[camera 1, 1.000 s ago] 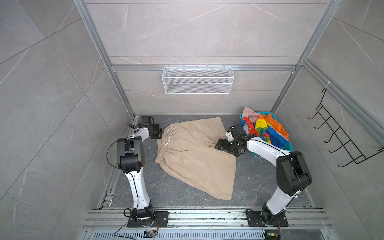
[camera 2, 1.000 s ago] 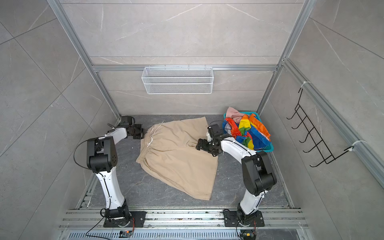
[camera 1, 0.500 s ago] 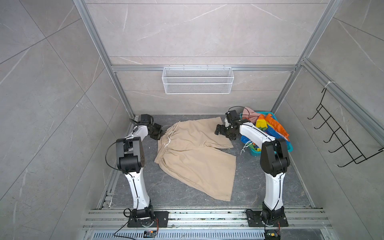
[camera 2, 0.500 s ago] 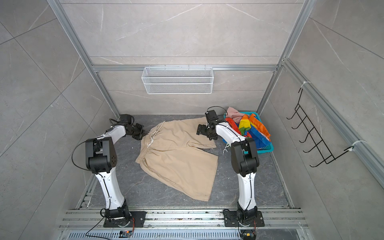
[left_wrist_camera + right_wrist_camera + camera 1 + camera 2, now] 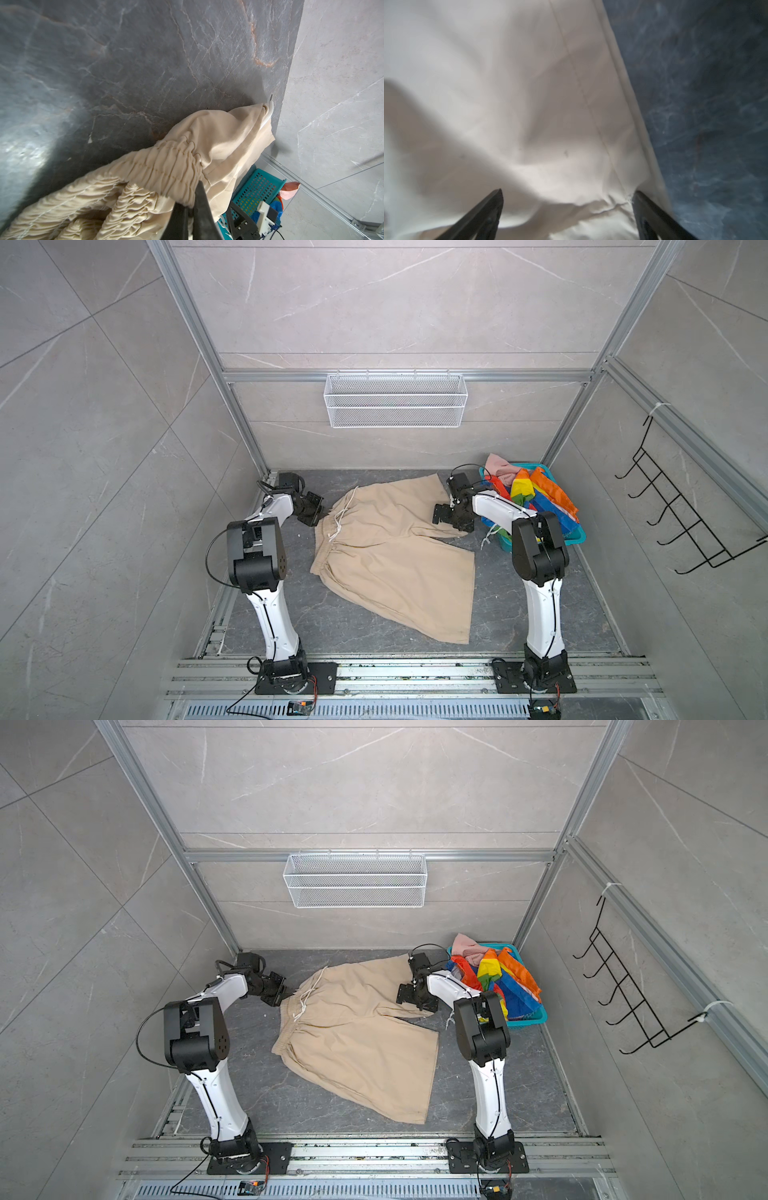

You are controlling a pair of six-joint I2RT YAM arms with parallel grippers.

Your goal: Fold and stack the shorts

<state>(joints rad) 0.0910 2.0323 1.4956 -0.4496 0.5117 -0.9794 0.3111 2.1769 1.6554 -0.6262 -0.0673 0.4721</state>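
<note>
We are folding the first pair: the beige shorts [image 5: 386, 556] lie spread on the dark tabletop [image 5: 332, 626], with the rainbow-striped shorts [image 5: 540, 497] and pink shorts [image 5: 500, 466] heaped in the teal basket [image 5: 579, 538]. Our left gripper [image 5: 192, 197] pinches the waistband [image 5: 166, 166]. Our right gripper [image 5: 566, 193] stands wide open over a leg hem [image 5: 623, 104], perhaps touching it. Next it must close there.

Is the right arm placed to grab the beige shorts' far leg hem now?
Probably yes: the right gripper stands open on that leg of the beige shorts, hem beside one fingertip, nothing covering it.
</note>
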